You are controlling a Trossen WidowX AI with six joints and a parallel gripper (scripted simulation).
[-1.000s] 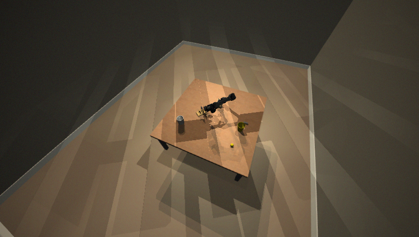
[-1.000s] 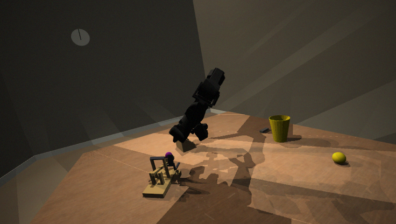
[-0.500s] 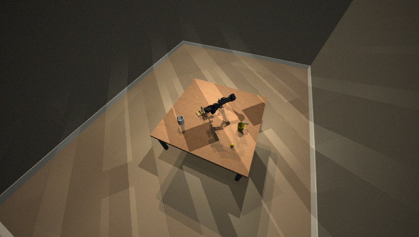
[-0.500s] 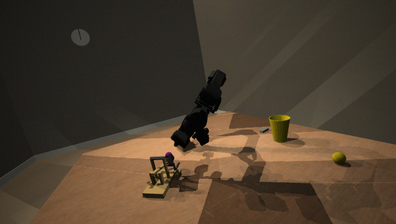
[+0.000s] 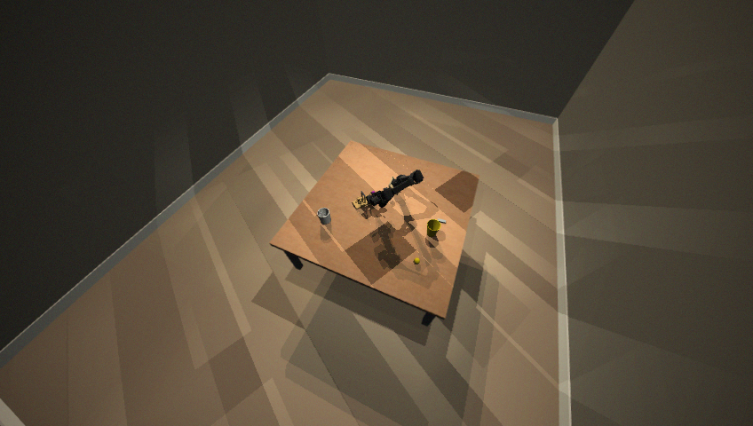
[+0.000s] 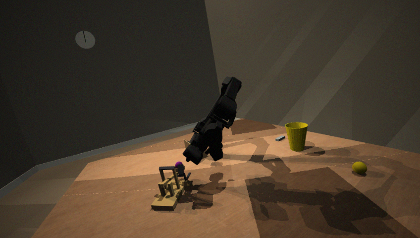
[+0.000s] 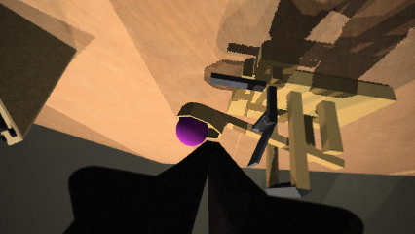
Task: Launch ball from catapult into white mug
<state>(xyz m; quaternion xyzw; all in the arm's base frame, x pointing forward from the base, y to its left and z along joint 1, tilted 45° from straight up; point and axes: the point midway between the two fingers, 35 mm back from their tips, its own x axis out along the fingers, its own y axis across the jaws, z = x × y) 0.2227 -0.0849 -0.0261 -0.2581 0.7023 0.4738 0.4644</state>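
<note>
one catapult (image 6: 168,188) and one purple ball (image 6: 178,164) just below the gripper (image 6: 192,156); farther off, one white mug (image 5: 323,215), one yellow cup (image 6: 296,136), one yellow ball (image 6: 359,167).

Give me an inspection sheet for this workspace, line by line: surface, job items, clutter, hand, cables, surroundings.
Surface: wooden table under patchy light and shadow.
Job's things: purple ball sits in the cup of the catapult; white mug stands upright, apart from it.
Clutter: yellow cup, small grey block beside it, yellow ball.
Hand: hand shut, holding nothing, tips close by the ball.
Cables: nothing seen.
Surroundings: wood floor, low pale kerb, dark walls, round wall disc.
</note>
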